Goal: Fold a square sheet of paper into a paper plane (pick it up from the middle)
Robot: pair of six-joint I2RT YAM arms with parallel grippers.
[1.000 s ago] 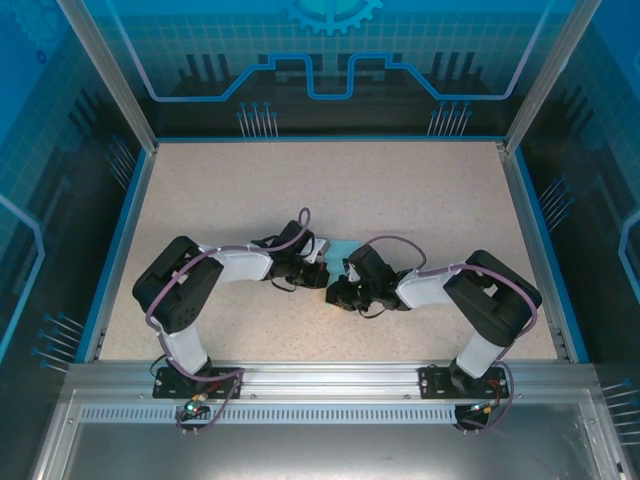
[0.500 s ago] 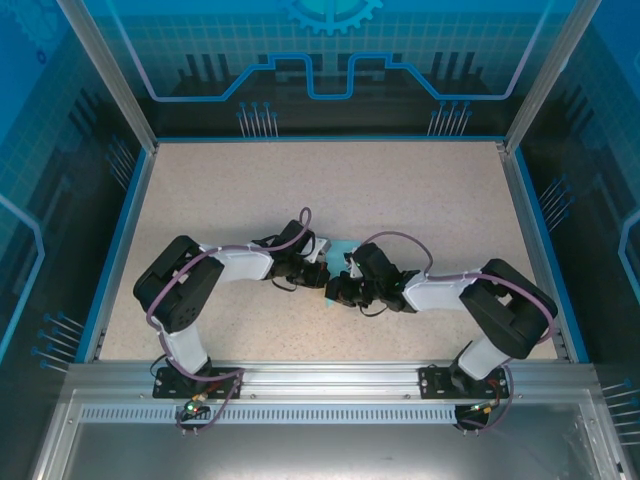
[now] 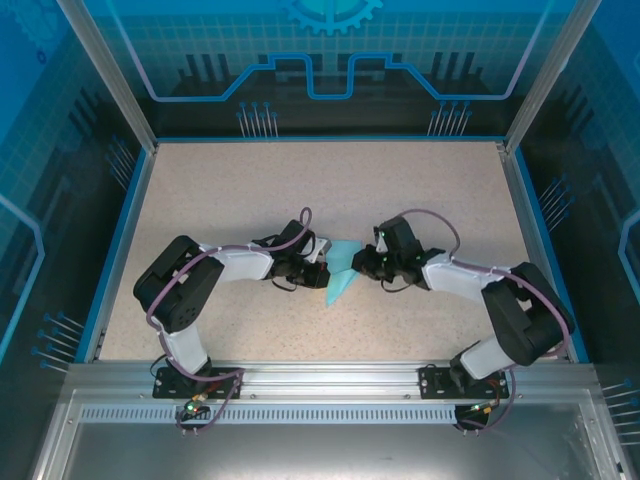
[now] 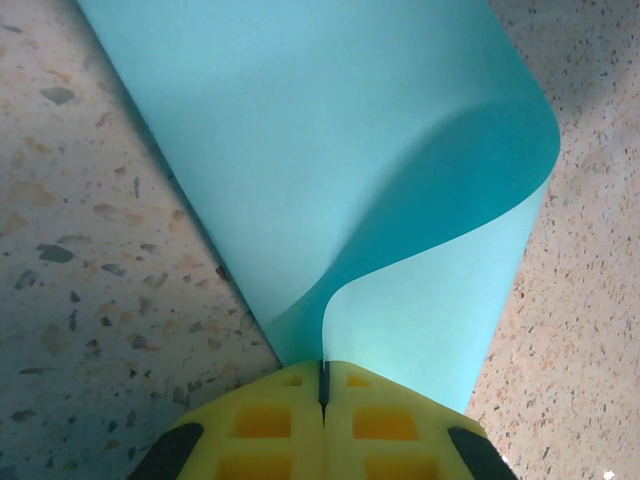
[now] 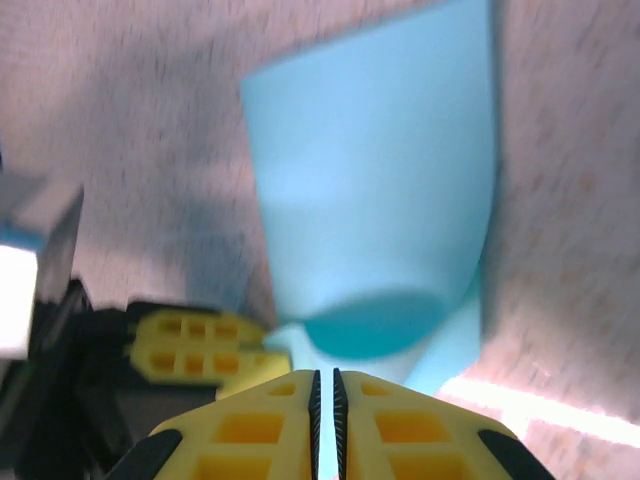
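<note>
The square sheet of paper (image 3: 340, 274) is light cyan and lies mid-table as a wedge tapering toward the near edge. A finished paper plane is out of view. My left gripper (image 4: 322, 378) is shut on an edge of the sheet (image 4: 330, 150), whose flap curls up and over into the fingertips. In the top view that left gripper (image 3: 322, 268) sits at the sheet's left side. My right gripper (image 3: 361, 262) is at its right side. Its jaws (image 5: 322, 380) are all but shut, with a thin slit and the curled sheet (image 5: 370, 200) just ahead. They do not pinch it.
The speckled beige table (image 3: 250, 190) has a blue raised rim (image 3: 120, 240) and glass walls round it. The left gripper's yellow fingers (image 5: 190, 345) show low left in the blurred right wrist view. An aluminium rail (image 3: 320, 372) runs along the near edge.
My right gripper has swung away from over the sheet toward the back right, uncovering the cyan wedge. The left arm has stayed put, still shut on the sheet.
</note>
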